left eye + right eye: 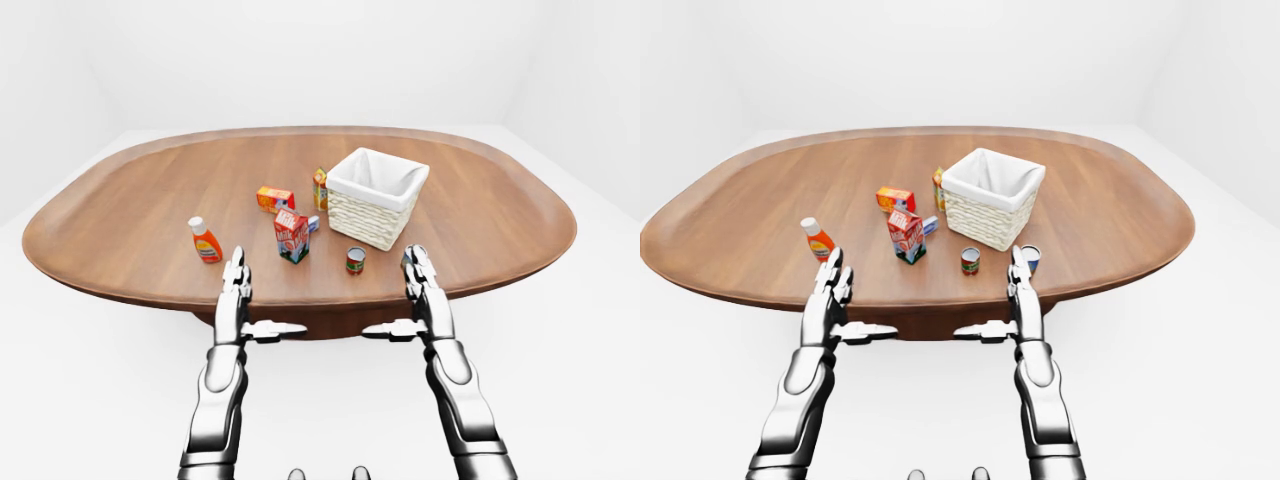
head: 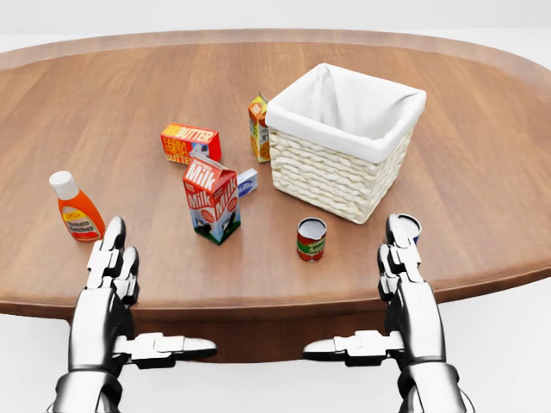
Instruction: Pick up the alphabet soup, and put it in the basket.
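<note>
A white, bare room surrounds the oval wooden table, and you stand at its near edge with nothing picked up yet: this is the reach-out step.

In the left-eye view, both forearms rise from the bottom. Your left hand and right hand are held flat with fingers straight toward 12 o'clock and thumbs stuck out toward each other. Both are spread and empty, over the table's rim. The basket sits near the table's middle.

In the head view, a red-labelled can stands upright at about 7 o'clock from the basket, apart from it. A second can peeks out at 5 o'clock from the basket, right behind your right fingertips. The labels are too small to read, so I cannot tell for certain which is the alphabet soup. A milk carton and a sauce bottle stand toward 9 o'clock of the red can, well clear.

The right-eye view shows the second can best, with a blue and white top.

Next, settle which can is yours, then carry the right hand forward and close its fingers round the can's side.
</note>
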Tool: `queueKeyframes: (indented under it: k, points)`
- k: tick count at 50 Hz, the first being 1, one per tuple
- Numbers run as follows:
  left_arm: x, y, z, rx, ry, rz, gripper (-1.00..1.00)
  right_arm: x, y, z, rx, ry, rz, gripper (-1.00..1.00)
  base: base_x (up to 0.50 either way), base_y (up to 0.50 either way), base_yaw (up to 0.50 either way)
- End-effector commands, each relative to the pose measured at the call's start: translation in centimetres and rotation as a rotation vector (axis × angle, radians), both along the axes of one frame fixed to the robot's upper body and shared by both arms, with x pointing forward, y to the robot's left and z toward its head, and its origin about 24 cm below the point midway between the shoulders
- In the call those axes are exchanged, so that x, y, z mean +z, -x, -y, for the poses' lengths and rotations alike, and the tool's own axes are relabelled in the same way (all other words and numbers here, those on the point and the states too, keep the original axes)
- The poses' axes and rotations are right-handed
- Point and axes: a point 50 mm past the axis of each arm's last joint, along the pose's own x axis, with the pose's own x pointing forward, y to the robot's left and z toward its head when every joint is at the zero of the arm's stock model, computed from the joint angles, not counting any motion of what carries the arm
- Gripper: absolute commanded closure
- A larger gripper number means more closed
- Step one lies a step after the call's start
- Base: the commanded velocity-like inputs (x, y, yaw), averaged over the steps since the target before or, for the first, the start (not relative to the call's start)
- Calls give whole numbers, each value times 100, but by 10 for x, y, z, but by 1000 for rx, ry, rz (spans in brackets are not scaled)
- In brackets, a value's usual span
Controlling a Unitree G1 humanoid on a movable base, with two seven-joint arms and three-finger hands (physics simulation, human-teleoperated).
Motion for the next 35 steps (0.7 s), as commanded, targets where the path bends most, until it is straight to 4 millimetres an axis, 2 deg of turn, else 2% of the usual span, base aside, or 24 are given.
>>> queueKeyframes:
  k: [1,17,35]
  points:
    - [10,-2,-17,63,25,47,-100,-1,0,5,12,0,-8,-100,0,0,0]
    - [26,3,-27,148,48,131,-100,-3,0,6,12,-7,-11,-100,0,0,0]
    - [55,10,-60,334,156,260,-100,-1,1,5,15,-9,-11,-100,0,0,0]
